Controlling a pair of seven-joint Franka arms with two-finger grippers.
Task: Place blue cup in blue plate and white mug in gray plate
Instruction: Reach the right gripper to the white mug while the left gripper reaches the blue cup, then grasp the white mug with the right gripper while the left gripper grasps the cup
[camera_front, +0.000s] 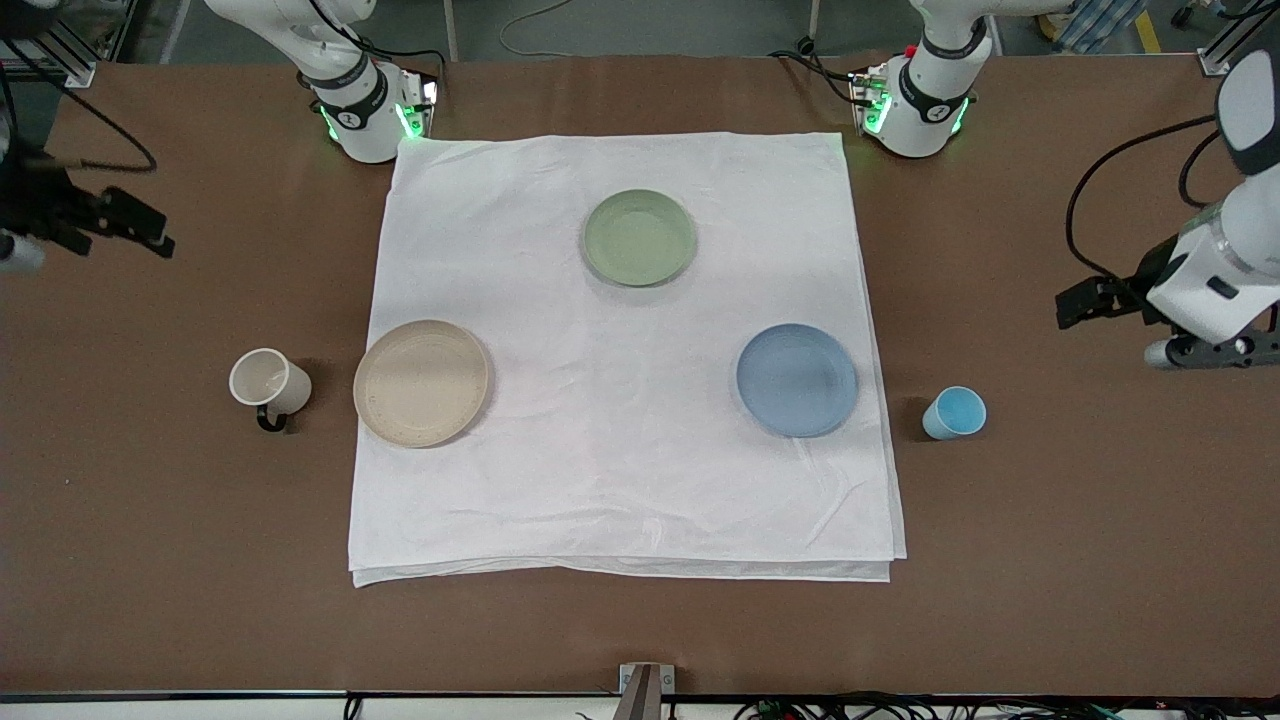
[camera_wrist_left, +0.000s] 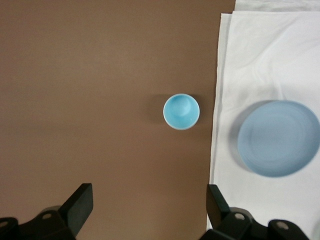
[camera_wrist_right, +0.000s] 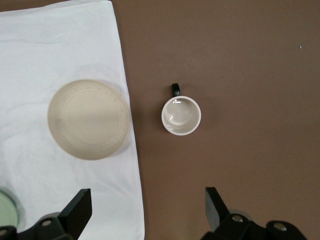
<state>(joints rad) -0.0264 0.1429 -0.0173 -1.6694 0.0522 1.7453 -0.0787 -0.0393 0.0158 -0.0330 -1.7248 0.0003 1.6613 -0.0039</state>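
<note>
A white cloth (camera_front: 625, 350) is lying flat on the brown table (camera_front: 1050, 560), and three plates are sitting on it. The blue plate (camera_front: 797, 380) is sitting near the cloth's edge toward the left arm's end of the table, with nothing on it. The blue cup (camera_front: 954, 413) is standing upright on the bare table just beside that edge of the cloth, a bit nearer to the front camera than the blue plate. The gray plate (camera_front: 422, 383) is sitting at the cloth's edge toward the right arm's end, also with nothing on it. The white mug (camera_front: 268, 384) is standing upright on the bare table close beside it, with its dark handle pointing toward the front camera. A green plate (camera_front: 639, 238) is sitting farther from the front camera than the other two plates. The left gripper (camera_wrist_left: 149, 207) is hanging in the air over the bare table near the blue cup, with its jaws wide apart and holding nothing. The right gripper (camera_wrist_right: 148, 210) is hanging over the bare table near the white mug, its jaws also wide apart and holding nothing
</note>
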